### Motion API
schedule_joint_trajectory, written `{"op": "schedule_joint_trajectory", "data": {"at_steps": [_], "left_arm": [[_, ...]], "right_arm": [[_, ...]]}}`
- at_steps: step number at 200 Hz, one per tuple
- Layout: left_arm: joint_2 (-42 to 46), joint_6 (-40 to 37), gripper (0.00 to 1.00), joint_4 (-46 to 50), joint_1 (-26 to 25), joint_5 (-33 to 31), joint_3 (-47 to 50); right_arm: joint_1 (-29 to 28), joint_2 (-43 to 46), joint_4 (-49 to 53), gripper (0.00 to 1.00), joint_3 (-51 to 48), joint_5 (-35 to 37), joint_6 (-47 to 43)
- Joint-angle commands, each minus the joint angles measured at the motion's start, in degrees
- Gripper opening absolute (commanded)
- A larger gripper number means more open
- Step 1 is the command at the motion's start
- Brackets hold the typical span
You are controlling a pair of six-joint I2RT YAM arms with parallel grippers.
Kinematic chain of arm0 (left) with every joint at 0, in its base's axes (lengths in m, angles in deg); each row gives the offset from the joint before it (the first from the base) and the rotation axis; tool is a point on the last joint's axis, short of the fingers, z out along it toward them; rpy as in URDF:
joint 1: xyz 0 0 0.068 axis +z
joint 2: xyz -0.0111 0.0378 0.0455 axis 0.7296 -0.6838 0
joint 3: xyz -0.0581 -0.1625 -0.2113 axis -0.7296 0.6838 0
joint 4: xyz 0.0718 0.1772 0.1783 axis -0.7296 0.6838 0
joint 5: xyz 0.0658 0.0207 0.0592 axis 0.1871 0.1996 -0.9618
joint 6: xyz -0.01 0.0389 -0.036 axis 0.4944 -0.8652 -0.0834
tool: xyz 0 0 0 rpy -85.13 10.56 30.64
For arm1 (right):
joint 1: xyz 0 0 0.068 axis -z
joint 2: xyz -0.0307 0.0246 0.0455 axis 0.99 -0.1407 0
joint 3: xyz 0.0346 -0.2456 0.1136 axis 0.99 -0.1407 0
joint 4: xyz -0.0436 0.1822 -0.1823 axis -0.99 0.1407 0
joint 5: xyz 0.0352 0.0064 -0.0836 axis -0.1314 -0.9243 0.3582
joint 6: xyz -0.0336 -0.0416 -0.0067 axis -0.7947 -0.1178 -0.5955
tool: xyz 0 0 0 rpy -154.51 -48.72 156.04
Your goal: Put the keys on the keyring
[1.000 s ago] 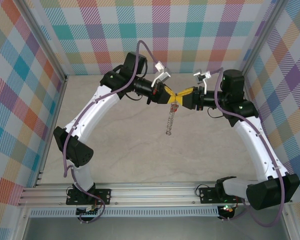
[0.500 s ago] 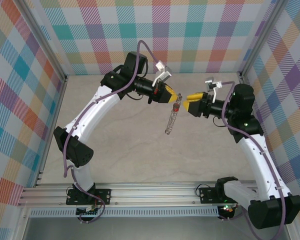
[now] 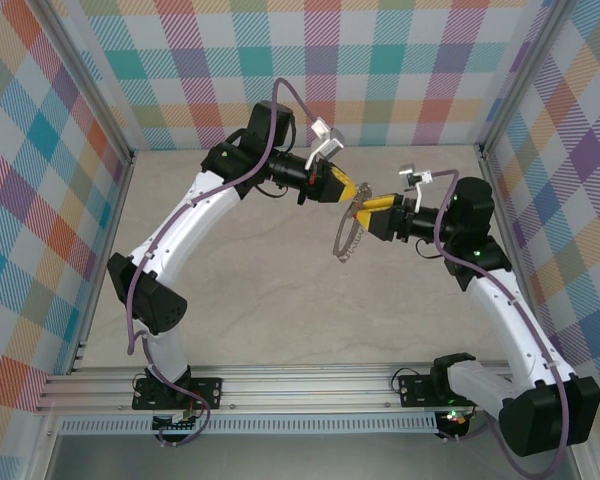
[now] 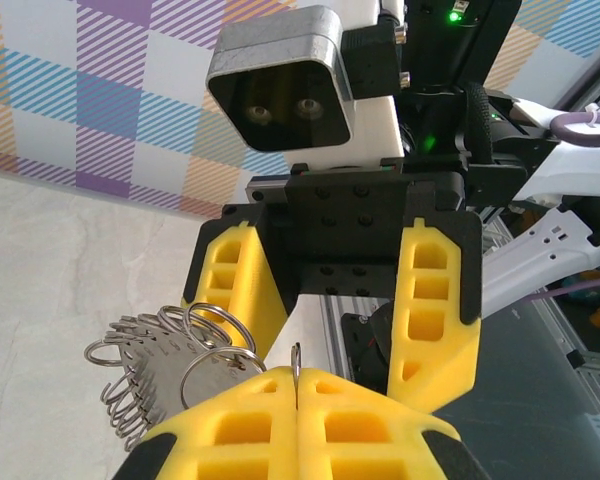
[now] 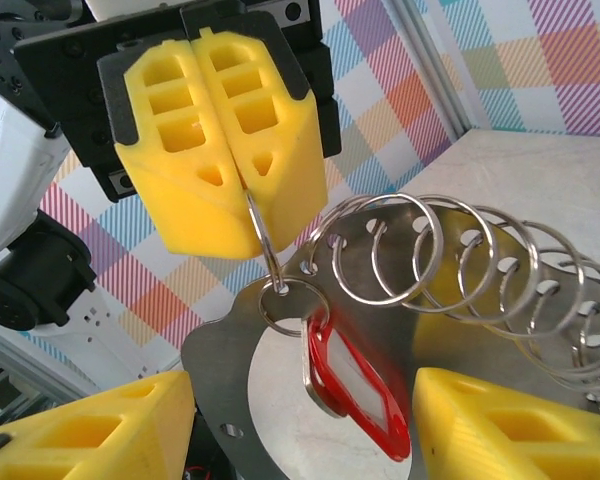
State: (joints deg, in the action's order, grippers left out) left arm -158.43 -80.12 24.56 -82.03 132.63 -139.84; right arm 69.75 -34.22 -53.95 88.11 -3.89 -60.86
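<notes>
Setting: laboratory robot test cell. Plaid-printed panels (image 3: 380,60) on aluminium framing (image 3: 85,80), upper frame; beige bench (image 3: 280,310), centre; slotted mounting rail (image 3: 310,385), bottom.

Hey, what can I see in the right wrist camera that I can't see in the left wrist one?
Right wrist view: the red-headed key hanging from the keyring loop that the left gripper pinches. Left wrist view: the right gripper head-on, jaws open, with its silver camera box above. Both: the left gripper shut on that thin loop, and the keyring's fringe of small rings.
</notes>
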Motion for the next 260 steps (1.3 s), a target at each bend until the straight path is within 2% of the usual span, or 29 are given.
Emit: {"op": "schedule_joint_trajectory", "data": {"at_steps": [1,32,81,100,135,199,260], "left_arm": [[2.3,0.9,0.0,-2.7,-0.1,1.1,-0.3],[2.4,1.1,0.0,-3.0,-0.1,0.9,-0.3],[2.5,2.0,0.0,-4.3,-0.3,0.7,0.2],[2.7,2.1,0.0,-4.6,-0.2,0.3,0.4],[3.0,1.9,0.0,-4.9,-0.3,-0.8,1.4],[3.7,1.1,0.0,-5.0,-0.1,-3.1,3.3],[4.2,0.3,0.0,-5.0,-0.1,-5.2,4.5]], "right_arm": [[-1.0,-1.2,-3.5,0.59,-0.4,-0.9,0.6],[-1.9,-2.5,-4.8,0.57,-0.3,-0.1,1.2],[-2.7,-4.1,-8.2,0.45,-0.6,1.2,3.3],[-2.9,-4.5,-8.7,0.35,-0.5,1.4,3.7],[-2.9,-3.2,-4.2,0.0,0.3,2.8,1.6],[-2.7,0.2,16.3,0.0,5.2,7.5,-9.4],[-2.8,-2.1,25.2,0.0,11.1,8.0,-14.3]]}}
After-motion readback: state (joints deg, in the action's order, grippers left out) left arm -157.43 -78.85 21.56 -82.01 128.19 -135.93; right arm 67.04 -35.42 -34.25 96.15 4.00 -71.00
